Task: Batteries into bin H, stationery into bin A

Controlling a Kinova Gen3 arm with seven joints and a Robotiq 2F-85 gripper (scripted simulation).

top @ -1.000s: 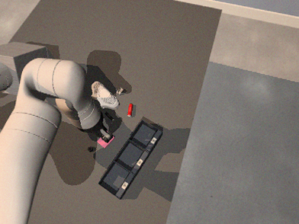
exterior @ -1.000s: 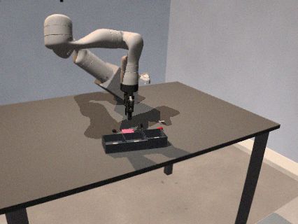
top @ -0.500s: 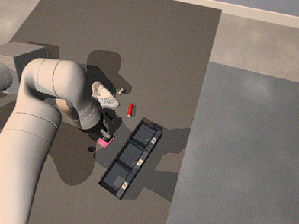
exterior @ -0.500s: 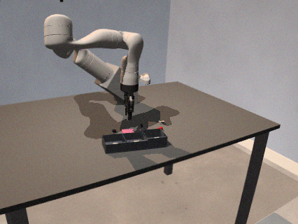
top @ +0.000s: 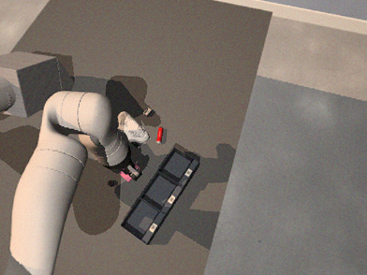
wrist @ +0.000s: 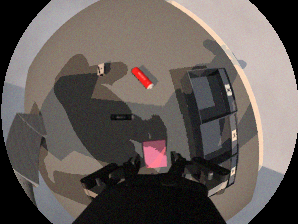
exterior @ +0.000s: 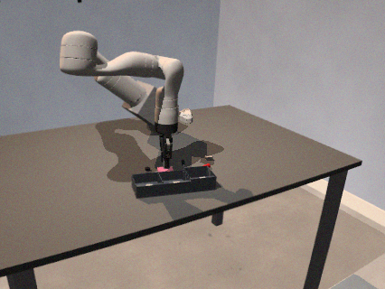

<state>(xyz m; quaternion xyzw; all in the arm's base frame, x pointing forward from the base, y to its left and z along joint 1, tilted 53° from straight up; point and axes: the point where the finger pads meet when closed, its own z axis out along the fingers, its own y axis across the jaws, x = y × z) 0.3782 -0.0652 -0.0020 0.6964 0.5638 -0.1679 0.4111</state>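
Note:
A flat pink eraser-like piece (wrist: 154, 153) lies on the table just left of the bin row; it also shows in the top view (top: 126, 175). My gripper (wrist: 155, 158) (exterior: 166, 163) points straight down over it, open, with a finger on each side of it and low over the table. A red battery (top: 159, 135) lies on the table beyond the far end of the bins, also in the wrist view (wrist: 143, 76). The dark tray with three bins (top: 161, 192) stands on the table; its labels are too small to read.
A small grey-and-black item (top: 148, 111) lies beyond the battery. A small dark round thing (top: 112, 183) lies left of the pink piece. A thin dark item (wrist: 121, 116) lies ahead of the gripper. The arm's grey base block (top: 31, 77) stands at the left.

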